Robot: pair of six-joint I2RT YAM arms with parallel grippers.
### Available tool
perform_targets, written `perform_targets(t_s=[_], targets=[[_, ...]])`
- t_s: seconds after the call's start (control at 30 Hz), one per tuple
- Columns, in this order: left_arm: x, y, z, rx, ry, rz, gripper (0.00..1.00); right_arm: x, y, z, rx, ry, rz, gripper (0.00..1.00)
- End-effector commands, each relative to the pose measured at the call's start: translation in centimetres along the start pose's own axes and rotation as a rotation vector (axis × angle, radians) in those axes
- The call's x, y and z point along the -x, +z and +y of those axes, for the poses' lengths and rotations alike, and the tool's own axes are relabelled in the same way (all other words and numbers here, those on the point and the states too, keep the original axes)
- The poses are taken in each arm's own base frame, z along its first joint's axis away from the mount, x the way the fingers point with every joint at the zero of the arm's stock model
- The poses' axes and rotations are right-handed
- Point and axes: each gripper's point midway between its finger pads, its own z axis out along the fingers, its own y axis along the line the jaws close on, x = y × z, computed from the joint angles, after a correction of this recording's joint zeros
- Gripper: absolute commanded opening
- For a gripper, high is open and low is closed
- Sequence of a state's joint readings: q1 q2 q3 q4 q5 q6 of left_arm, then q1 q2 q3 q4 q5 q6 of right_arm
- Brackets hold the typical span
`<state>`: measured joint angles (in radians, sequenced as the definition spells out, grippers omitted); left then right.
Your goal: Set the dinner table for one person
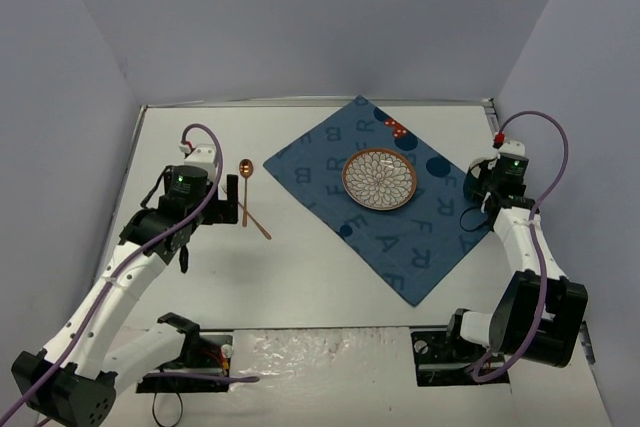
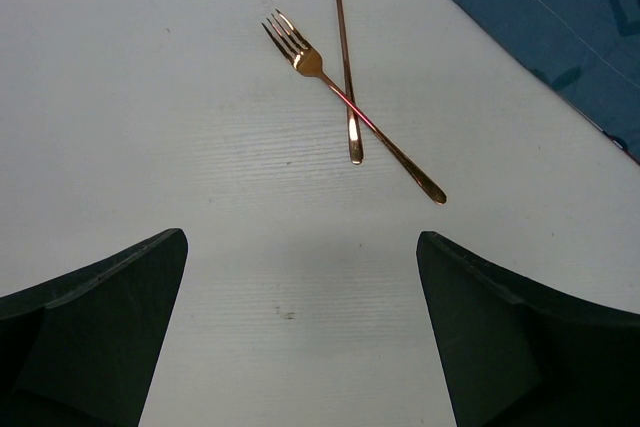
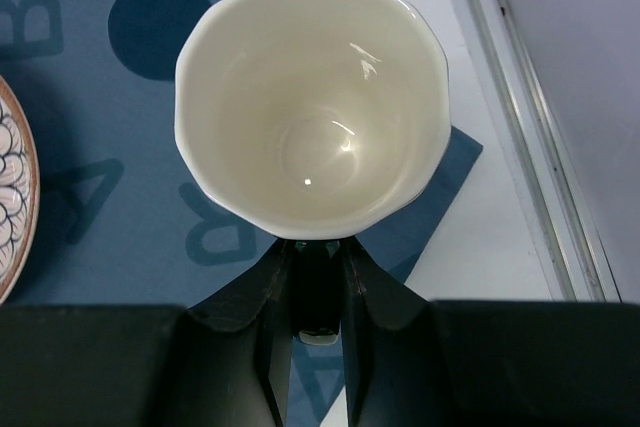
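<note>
Step in hand: placing the cup [image 3: 312, 107], pinched by the right gripper [image 3: 315, 257], right of the plate [image 1: 380, 180]. Next: lower it upright, release. The left gripper [image 2: 302, 242] gapes empty, left of the plate.

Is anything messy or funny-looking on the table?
The copper-coloured metal fork and matching spoon lie crossed on the white dinner table, left of the blue lettered cloth mat, which sits turned cornerwise. The right gripper holds a white cup.
</note>
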<state>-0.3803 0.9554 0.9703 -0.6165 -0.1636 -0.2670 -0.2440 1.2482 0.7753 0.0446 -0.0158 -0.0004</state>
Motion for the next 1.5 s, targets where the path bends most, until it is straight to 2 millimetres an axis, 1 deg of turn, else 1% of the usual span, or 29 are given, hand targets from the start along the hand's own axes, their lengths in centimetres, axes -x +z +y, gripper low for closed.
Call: perform_targets(t_s=[0.0,0.13,0.4,0.53,0.73,0.87,0.93,1.0,1.17,1.2,1.3,1.33,1.37,1.47], targets=[[1.4,-0.8,0.7,0.034,0.012,-0.066,0.97,6.4,0.2,0.9,0.075,-0.079,-0.203,0.0],[1.5,-0.9,0.7,0.035,0.013,-0.071,0.97,5.9,1.0,0.4,0.064,-0.093,-0.194,0.0],[1.3,-0.7,0.5,0.029,0.018,-0.06,0.97,5.3,1.5,-0.2,0.046,-0.099,-0.189,0.0],[1.3,-0.9,0.8,0.039,0.017,-0.066,0.97,5.4,1.7,-0.1,0.065,-0.103,-0.188,0.0],[1.2,-0.7,0.7,0.036,0.019,-0.06,0.97,5.2,2.1,-0.6,0.065,-0.092,-0.187,0.0],[1.2,-0.7,0.7,0.036,0.02,-0.061,0.97,4.4,2.6,-0.7,0.064,-0.095,-0.172,0.0],[1.3,-0.8,0.7,0.036,0.019,-0.062,0.97,3.6,2.9,-0.8,0.064,-0.09,-0.153,0.0],[1.3,-0.8,0.7,0.037,0.019,-0.062,0.97,3.1,3.1,-0.7,0.069,-0.087,-0.145,0.0],[1.4,-0.8,0.7,0.033,0.018,-0.065,0.97,1.7,3.3,-1.1,0.043,-0.073,-0.119,0.0],[1.4,-0.8,0.7,0.032,0.018,-0.066,0.97,1.4,3.3,-1.1,0.042,-0.068,-0.111,0.01],[1.5,-0.9,0.7,0.028,0.013,-0.072,0.97,0.5,3.3,-1.5,0.017,-0.053,-0.09,0.13],[1.5,-1.0,0.6,0.026,0.012,-0.072,0.97,0.3,3.2,-1.7,0.006,-0.047,-0.082,0.19],[1.5,-1.0,0.6,0.024,0.011,-0.074,0.97,0.2,3.0,-1.9,-0.006,-0.04,-0.082,0.22],[1.6,-1.1,0.7,0.025,0.005,-0.079,0.97,0.8,2.0,-2.5,-0.045,-0.022,-0.102,0.27]])
